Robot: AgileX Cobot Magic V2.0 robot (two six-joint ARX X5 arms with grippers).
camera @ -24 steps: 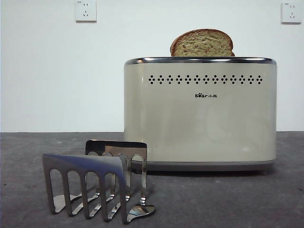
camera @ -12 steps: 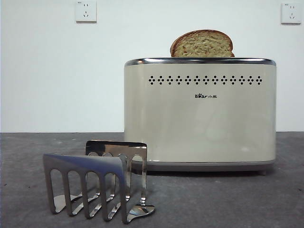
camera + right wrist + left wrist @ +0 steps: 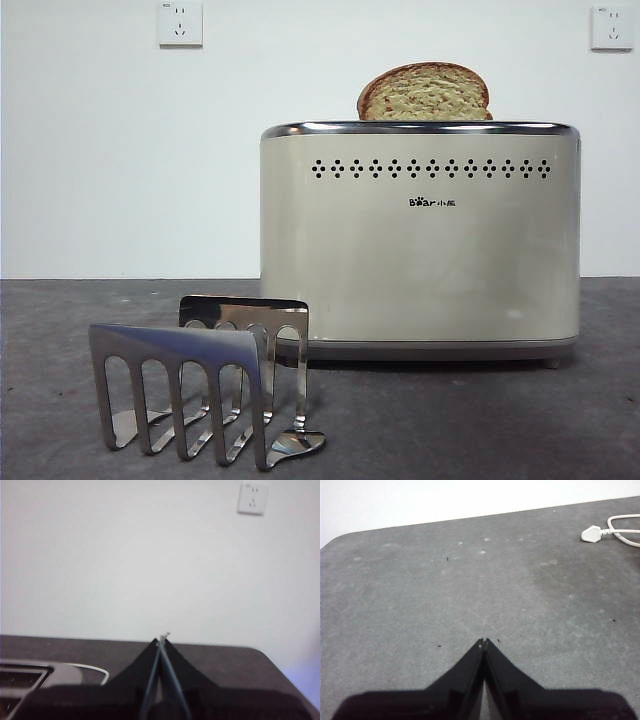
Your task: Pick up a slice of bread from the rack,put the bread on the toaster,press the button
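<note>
Slice of bread (image 3: 425, 92) upright in the toaster (image 3: 420, 240) top, rack (image 3: 205, 385) bare on the desk (image 3: 450, 420) in front, left claw (image 3: 484, 641) and right claw (image 3: 161, 640) both clenched, holding nothing.

The front view is bright and sharp. The shiny rack (image 3: 200, 385) has white glare. A dark shadow sits under the toaster (image 3: 420, 240). The right wrist view is blurry.

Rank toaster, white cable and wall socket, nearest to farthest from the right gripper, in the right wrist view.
1. Toaster, close beside the right gripper.
2. White cable, just behind it; nearly tied.
3. Wall socket, on the far wall.
</note>
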